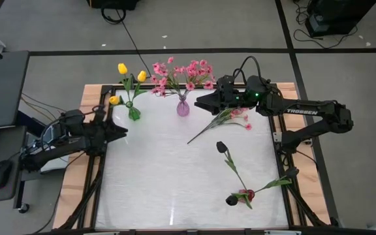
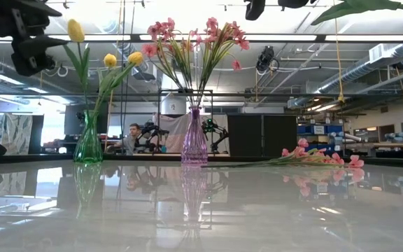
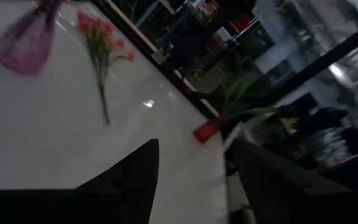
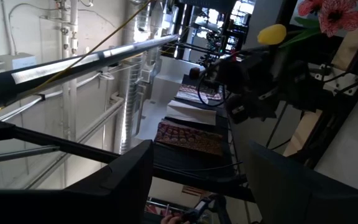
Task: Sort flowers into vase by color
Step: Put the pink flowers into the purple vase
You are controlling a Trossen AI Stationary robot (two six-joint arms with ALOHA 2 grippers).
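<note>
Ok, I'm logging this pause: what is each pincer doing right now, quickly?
Left pincer: open, holding nothing, at the table's left edge.
Right pincer: open, empty, above the loose pink spray.

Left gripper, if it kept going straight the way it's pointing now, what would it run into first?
Probably nothing soon. The left gripper, jaws open, points across bare table. The loose pink spray lies off that line, the dark tulip nearer it; height is unclear.

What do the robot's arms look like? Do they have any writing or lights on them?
Both arms are dark, almost black, and jointed. The right arm has white "TROSSEN" lettering and a small green light near its gripper. Black cables loop over it. The left arm ends in a gripper with two pointed fingers.
</note>
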